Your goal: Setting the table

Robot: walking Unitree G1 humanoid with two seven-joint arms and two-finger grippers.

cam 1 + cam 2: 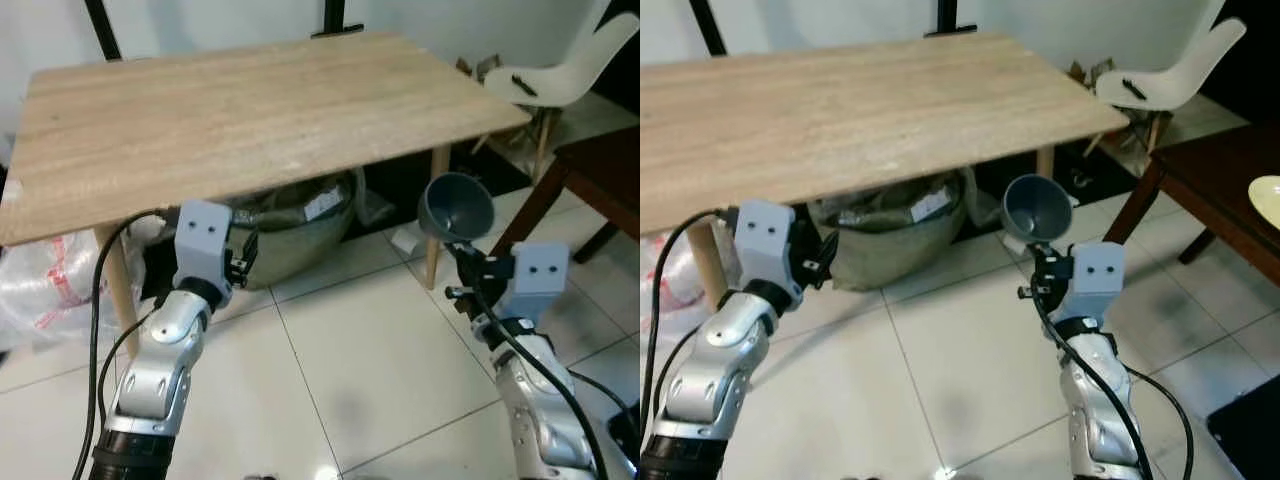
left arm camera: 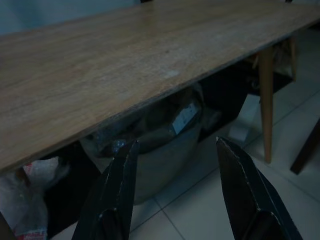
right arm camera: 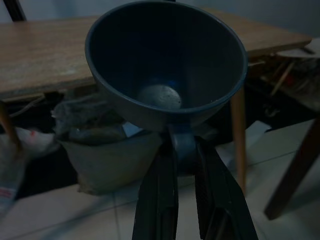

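A light wooden table [image 1: 240, 110] stands in front of me with a bare top. My right gripper [image 1: 462, 252] is shut on the handle of a grey-blue bowl [image 1: 456, 207], held upright below and to the left of the table's near right corner; the bowl [image 3: 165, 65] looks empty inside. My left gripper [image 1: 243, 258] stands open under the table's front edge, nothing between its fingers [image 2: 117, 195].
A grey sack [image 1: 290, 235] and a clear plastic bag [image 1: 45, 285] lie under the table. A white chair [image 1: 560, 70] stands at the back right. A dark wooden table [image 1: 1230, 200] with a pale plate [image 1: 1268, 200] is on the right. White tiled floor [image 1: 350, 360] lies open before me.
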